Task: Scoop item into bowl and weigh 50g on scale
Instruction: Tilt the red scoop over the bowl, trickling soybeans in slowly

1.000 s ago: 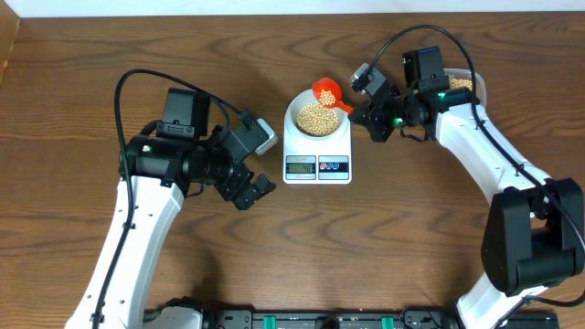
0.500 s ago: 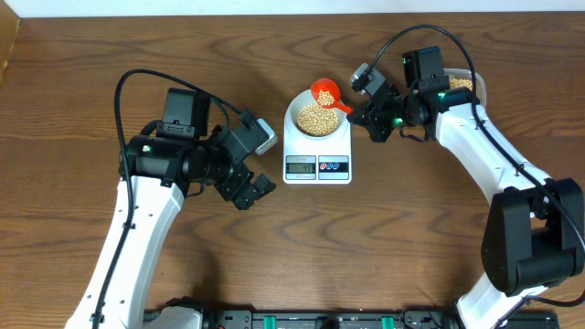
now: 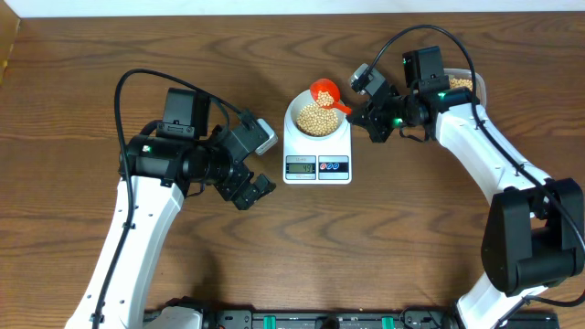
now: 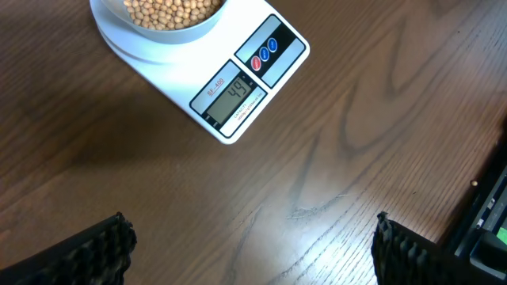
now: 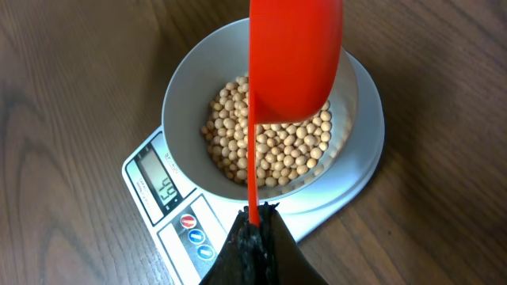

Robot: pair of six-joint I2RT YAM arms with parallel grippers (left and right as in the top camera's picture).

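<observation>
One gram short, it seems: the display of the scale [image 4: 238, 79] shows 49, so the step in hand is, I judge, the last small top-up. The bowl [image 5: 176, 95] stands on the platform of the scale and the beans [image 5: 269, 150] lie inside it in a thick layer. The red scoop [image 5: 295, 55] hangs over the far side of the bowl, its thin handle clamped between the closed fingers of the right gripper [image 5: 255, 226]; there are beans in the scoop. The left gripper [image 3: 254, 190] hovers over the bare table [image 4: 333, 182] just beside the scale, its fingers [image 4: 103, 249] wide apart and holding nothing.

To do this step well, the scoop should be tipped very slowly, so that only a few beans roll out at a time; after each little tilt it is better to level it and let the display settle; the scoop must not touch the rim, because any push on the bowl would falsify the reading; beans falling from low will also bounce out less.
</observation>
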